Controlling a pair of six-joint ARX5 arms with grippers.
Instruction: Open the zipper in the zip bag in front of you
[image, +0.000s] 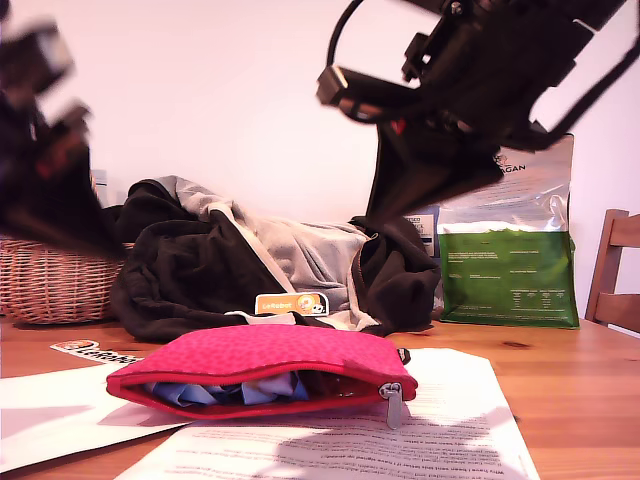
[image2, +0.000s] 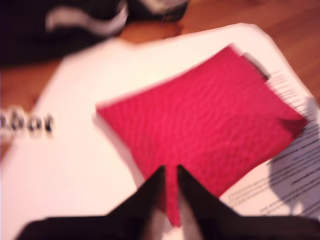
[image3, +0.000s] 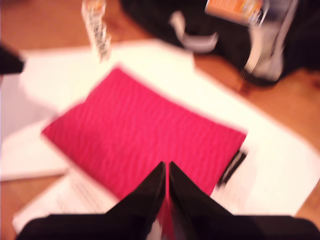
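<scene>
The zip bag (image: 255, 355) is a pink-red pouch lying flat on papers on the wooden table. Its zipper (image: 250, 400) gapes along the front edge, with blue cloth (image: 225, 390) showing inside. The silver slider (image: 392, 391) and its pull tab sit at the end toward the exterior view's right. My first gripper (image2: 170, 170) hovers above the zip bag (image2: 210, 125), shut to a thin slit and holding nothing. My second gripper (image3: 166, 165) is shut and empty above the zip bag (image3: 140, 135), near its black tag (image3: 232, 167). Both arms hang blurred, high over the table.
A pile of black and grey clothes (image: 250, 260) lies behind the pouch. A wicker basket (image: 50, 280) is at the exterior view's left, a green-and-silver bag (image: 510, 250) and a chair (image: 615, 270) at its right. Printed papers (image: 350, 440) and a sticker (image: 95, 352) lie on the table.
</scene>
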